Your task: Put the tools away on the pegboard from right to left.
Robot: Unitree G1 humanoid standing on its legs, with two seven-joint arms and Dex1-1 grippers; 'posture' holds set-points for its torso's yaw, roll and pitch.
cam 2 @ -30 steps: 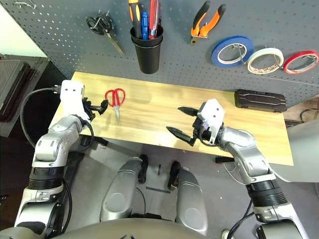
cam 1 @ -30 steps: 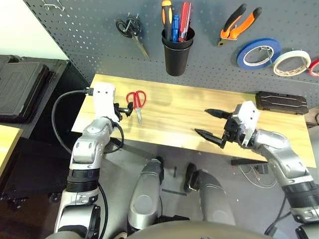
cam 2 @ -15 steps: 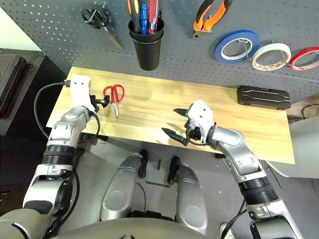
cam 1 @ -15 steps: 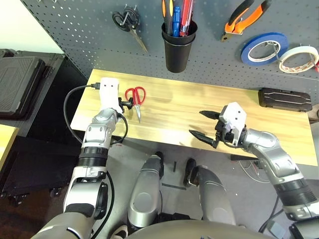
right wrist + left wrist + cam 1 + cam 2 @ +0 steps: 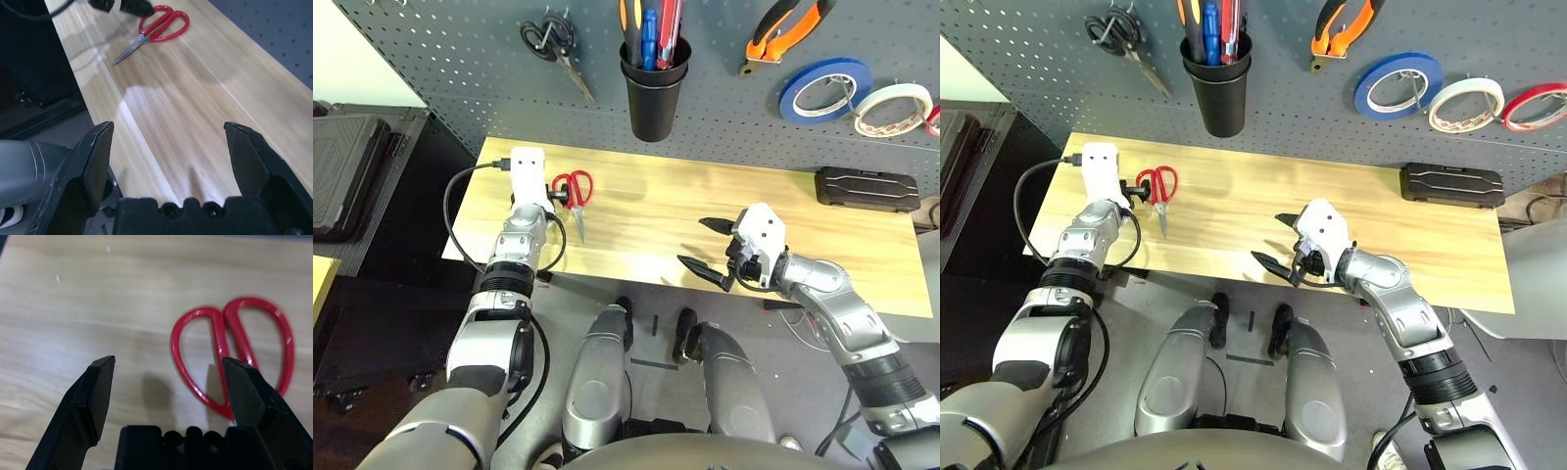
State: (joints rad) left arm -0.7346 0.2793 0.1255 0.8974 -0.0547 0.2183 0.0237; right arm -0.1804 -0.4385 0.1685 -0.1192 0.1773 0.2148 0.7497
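Reaching for the red-handled scissors (image 5: pixel 234 357), the left gripper (image 5: pixel 168 367) hangs wide open and empty; next it must straddle a handle loop and close. Right gripper (image 5: pixel 707 247) idles wide open, empty.

A: What is cut off at the upper frame edge?
B: The pliers' (image 5: pixel 786 35) handle tips and the cup's (image 5: pixel 654 93) tool tops.
A: And at right?
B: The red tape (image 5: pixel 1533 105), partly.

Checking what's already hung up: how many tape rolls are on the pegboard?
3, all at the pegboard's right end: the blue tape roll, then the white tape roll, then the red tape roll, cut off by the picture's edge. More may hang beyond it.
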